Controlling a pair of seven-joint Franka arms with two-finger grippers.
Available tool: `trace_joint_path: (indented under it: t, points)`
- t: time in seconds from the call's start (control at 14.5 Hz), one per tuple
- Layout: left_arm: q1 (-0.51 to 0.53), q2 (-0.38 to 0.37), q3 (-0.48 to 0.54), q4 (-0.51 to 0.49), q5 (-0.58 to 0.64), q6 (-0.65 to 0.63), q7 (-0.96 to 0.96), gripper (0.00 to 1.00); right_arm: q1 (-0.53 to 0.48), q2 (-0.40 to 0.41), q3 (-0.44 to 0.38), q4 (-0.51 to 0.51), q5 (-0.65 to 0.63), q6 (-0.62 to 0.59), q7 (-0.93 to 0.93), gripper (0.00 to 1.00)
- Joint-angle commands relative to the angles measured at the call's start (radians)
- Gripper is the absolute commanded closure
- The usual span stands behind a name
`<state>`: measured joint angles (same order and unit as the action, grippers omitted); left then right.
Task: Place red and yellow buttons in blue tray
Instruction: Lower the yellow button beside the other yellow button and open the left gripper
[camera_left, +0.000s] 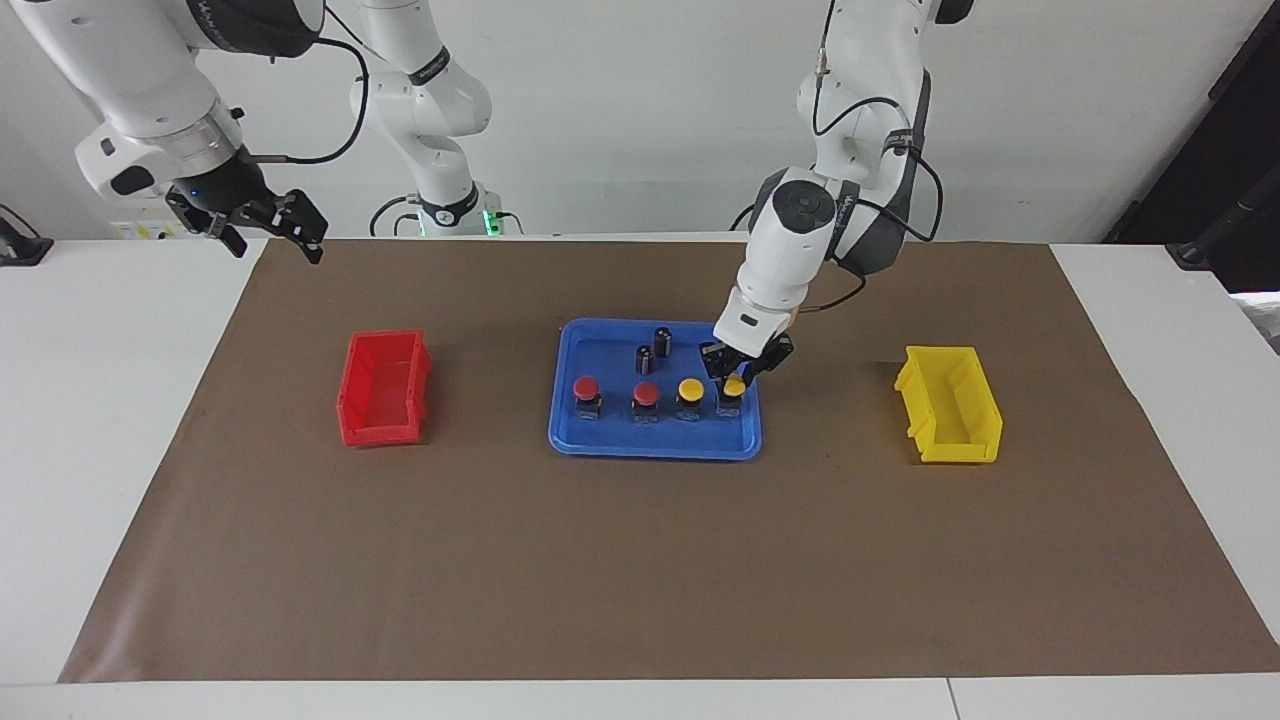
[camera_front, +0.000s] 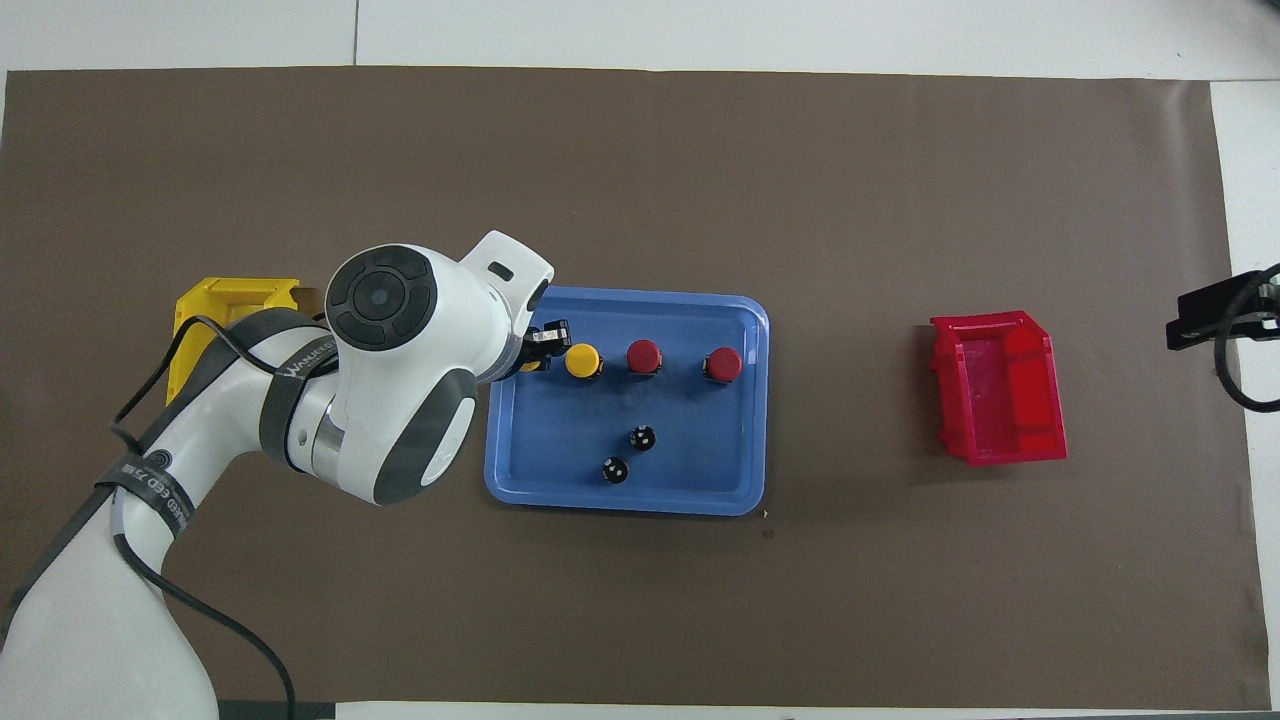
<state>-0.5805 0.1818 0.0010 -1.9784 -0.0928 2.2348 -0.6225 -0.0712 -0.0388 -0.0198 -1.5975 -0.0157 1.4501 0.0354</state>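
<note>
The blue tray (camera_left: 655, 447) lies at the middle of the brown mat; it also shows in the overhead view (camera_front: 620, 500). Four buttons stand in a row in it: two red ones (camera_left: 586, 388) (camera_left: 646, 393) and two yellow ones (camera_left: 690, 388) (camera_left: 735, 386). My left gripper (camera_left: 737, 375) is down at the yellow button nearest the left arm's end of the tray, closed on its cap. In the overhead view the left arm hides most of that button (camera_front: 528, 366). My right gripper (camera_left: 275, 235) waits open and raised at the right arm's end of the table.
Two small dark cylinders (camera_left: 662, 340) (camera_left: 643, 358) stand in the tray, nearer to the robots than the buttons. A red bin (camera_left: 383, 388) sits toward the right arm's end of the mat. A yellow bin (camera_left: 950, 403) sits toward the left arm's end.
</note>
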Motion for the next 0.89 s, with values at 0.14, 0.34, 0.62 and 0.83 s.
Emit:
trace_joint_path:
  t: [0.14,0.34,0.62,0.83]
  points:
    - [-0.004,-0.016,0.008,-0.034,-0.016,0.039,0.003,0.41,-0.001,-0.018,0.004,-0.019,-0.010,0.004,-0.017,0.00]
    - [-0.004,-0.016,0.011,-0.025,-0.010,0.014,-0.003,0.21,-0.001,-0.018,0.004,-0.019,-0.009,0.006,-0.015,0.00]
    - [0.045,-0.012,0.016,0.018,0.028,-0.015,0.012,0.00,-0.002,-0.016,0.004,-0.016,-0.003,0.006,-0.014,0.00]
    - [0.114,-0.027,0.016,0.100,0.056,-0.183,0.161,0.00,-0.005,-0.016,0.004,-0.016,0.003,0.006,-0.012,0.00]
